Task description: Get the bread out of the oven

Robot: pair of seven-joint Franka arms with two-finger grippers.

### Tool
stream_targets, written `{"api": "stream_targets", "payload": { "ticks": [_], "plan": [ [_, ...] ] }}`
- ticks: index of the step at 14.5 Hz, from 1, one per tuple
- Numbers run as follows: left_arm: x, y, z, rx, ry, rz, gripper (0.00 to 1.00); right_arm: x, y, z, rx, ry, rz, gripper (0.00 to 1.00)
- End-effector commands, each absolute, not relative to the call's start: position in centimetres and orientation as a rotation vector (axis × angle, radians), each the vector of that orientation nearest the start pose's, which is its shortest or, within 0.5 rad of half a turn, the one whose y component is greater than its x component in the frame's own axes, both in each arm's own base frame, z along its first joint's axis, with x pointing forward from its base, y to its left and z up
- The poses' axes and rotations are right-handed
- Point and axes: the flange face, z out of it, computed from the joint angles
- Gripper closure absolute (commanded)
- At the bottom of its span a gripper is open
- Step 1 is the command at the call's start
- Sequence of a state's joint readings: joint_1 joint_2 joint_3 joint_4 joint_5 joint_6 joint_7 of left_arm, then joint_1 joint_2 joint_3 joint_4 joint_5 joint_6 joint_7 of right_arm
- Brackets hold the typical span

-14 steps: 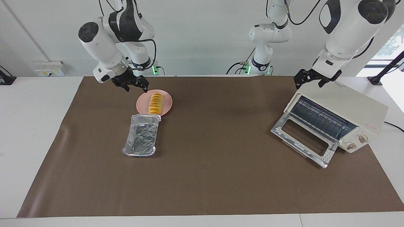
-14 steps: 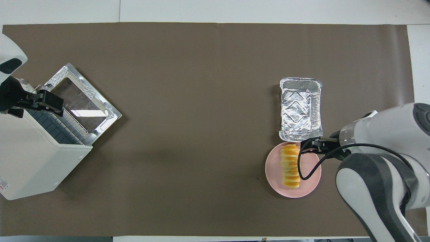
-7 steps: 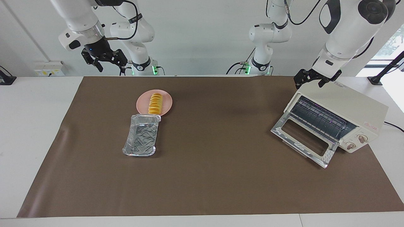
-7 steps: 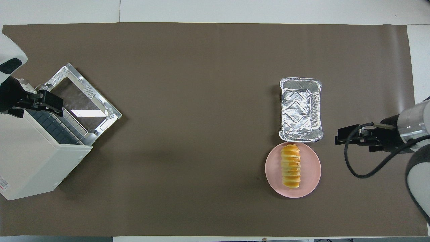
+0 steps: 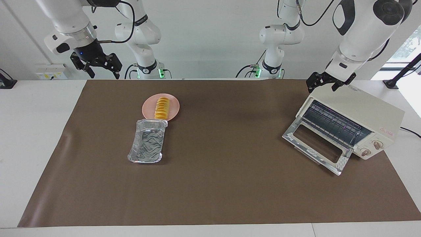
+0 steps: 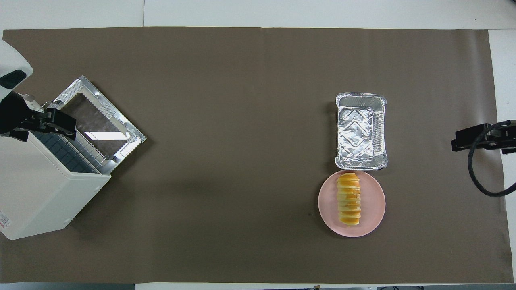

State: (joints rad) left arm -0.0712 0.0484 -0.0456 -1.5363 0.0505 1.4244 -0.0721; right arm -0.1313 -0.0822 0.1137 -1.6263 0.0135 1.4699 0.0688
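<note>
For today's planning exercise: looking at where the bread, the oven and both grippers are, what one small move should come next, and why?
Probably none for the bread: it already lies on the pink plate, out of the oven, whose door hangs open over a bare rack. The right gripper is raised near the mat's short edge; the left gripper hovers over the oven's top. A sensible next move: the left gripper lifts away.

No readable text, small red label on oven (image 5: 357, 117) side illegible
</note>
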Motion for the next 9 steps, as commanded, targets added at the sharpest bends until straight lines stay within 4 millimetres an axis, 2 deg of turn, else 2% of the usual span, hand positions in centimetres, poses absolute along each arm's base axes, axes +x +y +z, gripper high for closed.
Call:
{"api": "stream_targets", "payload": {
  "ticks": [1,4,9],
  "plan": [
    [54.3,-5.6,60.6,-3.064,0.062,0.246,0.0,53.2,-1.3,63.7,-3.153,0.115,0.121,0.01],
    [54.3,-5.6,60.5,-3.063,0.062,0.248,0.0,52.7,-3.3,63.0,-3.164,0.174,0.169,0.0],
    [54.3,-5.6,60.6,-3.064,0.062,0.246,0.0,52.4,-4.6,62.8,-3.161,0.204,0.204,0.0]
  ]
}}
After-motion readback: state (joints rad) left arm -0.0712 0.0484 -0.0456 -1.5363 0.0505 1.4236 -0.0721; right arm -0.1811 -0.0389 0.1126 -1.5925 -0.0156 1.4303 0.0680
